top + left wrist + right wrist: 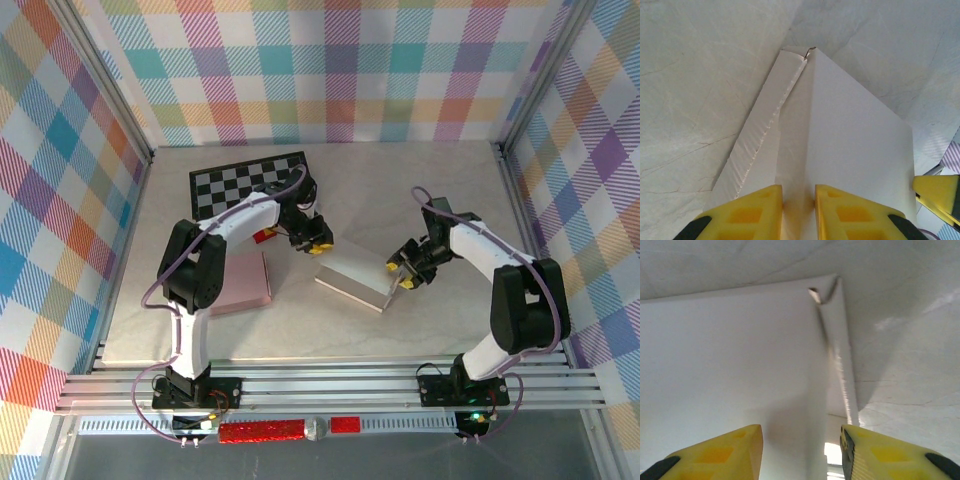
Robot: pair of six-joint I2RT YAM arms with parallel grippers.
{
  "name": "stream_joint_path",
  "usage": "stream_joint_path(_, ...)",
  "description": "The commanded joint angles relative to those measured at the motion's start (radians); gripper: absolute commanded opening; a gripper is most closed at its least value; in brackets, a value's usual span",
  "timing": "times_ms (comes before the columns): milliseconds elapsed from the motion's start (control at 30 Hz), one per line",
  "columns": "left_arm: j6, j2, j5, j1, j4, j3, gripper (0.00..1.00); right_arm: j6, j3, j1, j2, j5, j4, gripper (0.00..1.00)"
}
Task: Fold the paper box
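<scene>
The white paper box [355,275] stands partly folded up in the middle of the table. My left gripper [318,245] is at its far left corner. In the left wrist view that gripper [798,192] is shut on a raised fold of the box [855,135], with a perforated flap running off to the left. My right gripper [400,277] is at the box's right end. It stands part open [801,432], its yellow fingers [735,447] on either side of a wall of the box [730,350]. A small torn tab shows at the box's far corner.
A pink flat box [240,282] lies left of the white one, under the left arm. A black-and-white checkerboard [235,180] sits at the back left, with a small red item [265,236] beside it. Chequered walls enclose the table.
</scene>
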Motion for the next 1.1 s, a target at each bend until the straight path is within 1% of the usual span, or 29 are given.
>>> stream_joint_path(0,0.006,-0.041,-0.012,-0.014,0.012,-0.033,0.22,-0.026,-0.043,0.008,-0.037,0.006,0.008,0.46)
stream_joint_path(200,0.003,-0.054,-0.019,-0.029,0.044,-0.093,0.22,-0.023,-0.061,0.021,-0.025,-0.015,0.048,0.43)
stream_joint_path(500,0.011,-0.07,-0.053,-0.05,0.038,-0.14,0.25,-0.044,-0.061,0.025,0.014,-0.006,0.053,0.34)
stream_joint_path(633,0.028,-0.074,-0.073,-0.053,0.011,-0.143,0.29,-0.068,-0.044,0.025,0.022,0.024,0.017,0.35)
stream_joint_path(733,0.042,-0.075,-0.092,-0.054,-0.014,-0.139,0.3,-0.087,-0.037,0.025,0.009,0.055,-0.018,0.41)
stream_joint_path(833,0.053,-0.077,-0.101,-0.057,-0.024,-0.142,0.31,-0.107,-0.042,0.025,-0.011,0.068,-0.033,0.44)
stream_joint_path(933,0.054,-0.075,-0.101,-0.057,-0.018,-0.153,0.31,-0.116,-0.064,0.026,-0.022,0.053,-0.017,0.43)
stream_joint_path(1067,0.049,-0.076,-0.097,-0.06,-0.004,-0.163,0.31,-0.093,-0.087,0.037,-0.024,0.002,0.033,0.42)
